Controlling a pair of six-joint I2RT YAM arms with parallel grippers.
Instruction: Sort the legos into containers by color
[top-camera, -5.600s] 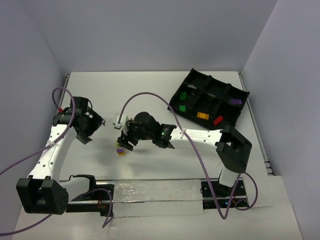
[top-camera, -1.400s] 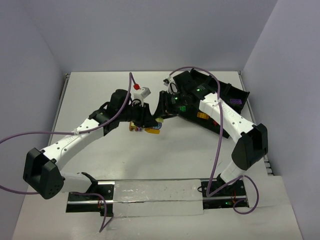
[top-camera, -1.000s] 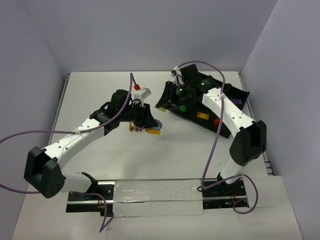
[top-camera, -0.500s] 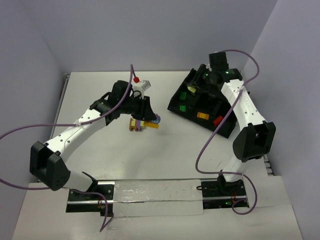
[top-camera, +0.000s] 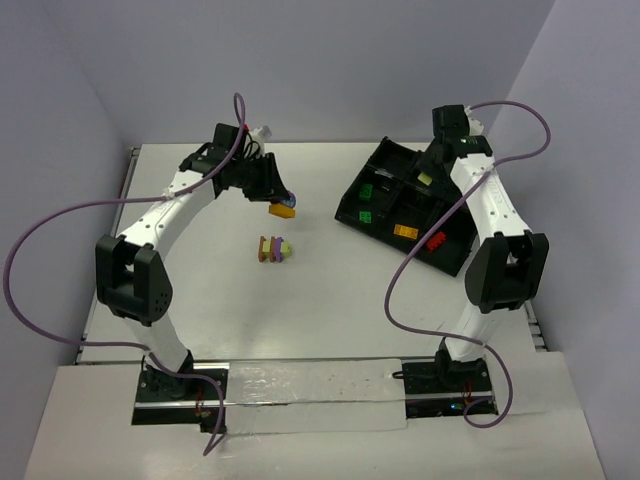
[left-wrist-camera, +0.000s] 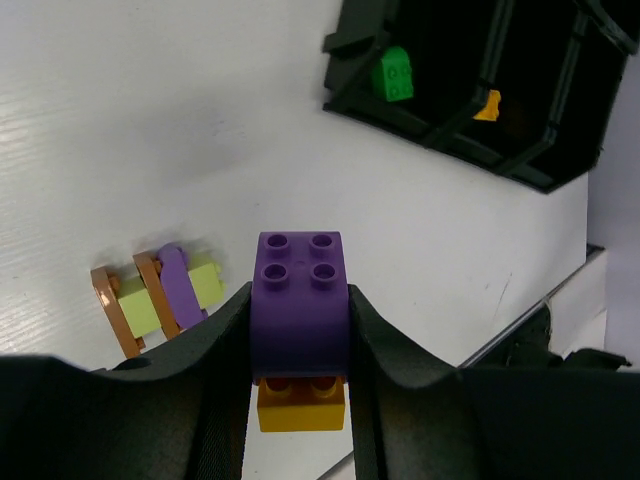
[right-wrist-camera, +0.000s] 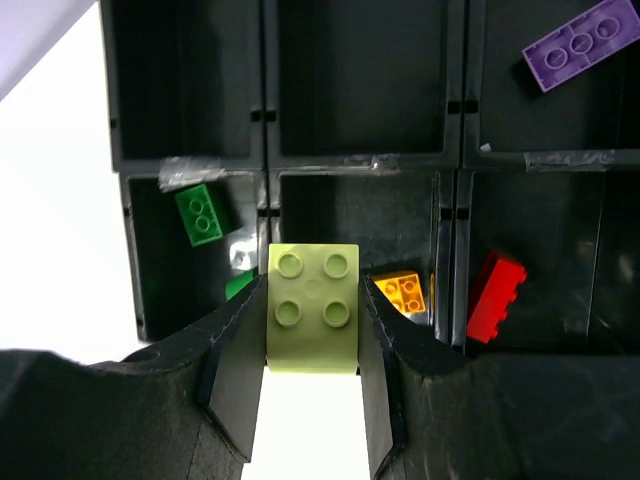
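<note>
Left hand (left-wrist-camera: 300, 305) is clamped on the flat sides of a purple brick (left-wrist-camera: 300, 285) with an orange brick (left-wrist-camera: 300, 408) stuck beneath, raised near the worktop's (top-camera: 200, 300) far edge. Right hand (right-wrist-camera: 312, 335) pinches a yellow-green brick (right-wrist-camera: 312, 300) over the tray (right-wrist-camera: 268, 170) at the far right corner. The bricks look light, rigid and slick, so flat walls are probably the safest hold.

So the divided tray (top-camera: 474, 232) sits upper right, and the brick cluster (top-camera: 273, 248) is on the table (top-camera: 200, 300) mid-frame, left of it. The left gripper (top-camera: 283, 207) and its two-brick stack (left-wrist-camera: 300, 330) are just above the cluster (higher in frame). The right gripper (top-camera: 425, 178) with a single brick (right-wrist-camera: 312, 305) is over the tray.
</note>
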